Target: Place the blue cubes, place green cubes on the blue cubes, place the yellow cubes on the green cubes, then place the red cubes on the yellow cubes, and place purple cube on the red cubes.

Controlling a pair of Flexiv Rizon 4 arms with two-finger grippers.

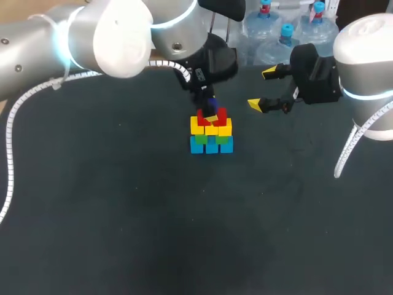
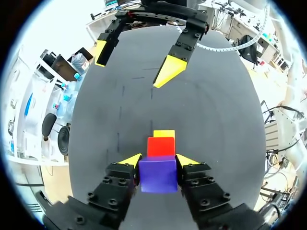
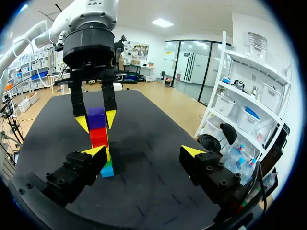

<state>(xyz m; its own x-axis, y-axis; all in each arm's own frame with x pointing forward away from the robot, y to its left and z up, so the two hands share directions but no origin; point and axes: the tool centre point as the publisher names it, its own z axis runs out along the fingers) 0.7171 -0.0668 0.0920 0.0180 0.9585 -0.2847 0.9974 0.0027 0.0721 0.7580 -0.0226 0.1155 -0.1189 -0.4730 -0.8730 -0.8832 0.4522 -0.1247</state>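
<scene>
A cube stack stands mid-table: blue cubes [image 1: 212, 146] at the bottom, then green [image 1: 201, 139], yellow [image 1: 210, 128] and red [image 1: 221, 115]. A purple cube [image 2: 158, 173] sits on top of the red cube [image 2: 160, 146]. My left gripper [image 1: 210, 109] comes straight down over the stack, and its two yellow tips press the purple cube [image 3: 96, 118] from both sides. My right gripper [image 1: 263, 88] hovers wide open to the right of the stack, holding nothing. From its wrist view the stack's blue base [image 3: 107, 171] lies just ahead of one finger.
The dark table top [image 1: 123, 215] spreads out in front of the stack and to both sides of it. My left arm's white corrugated hose [image 1: 12, 129] hangs over the table's left part.
</scene>
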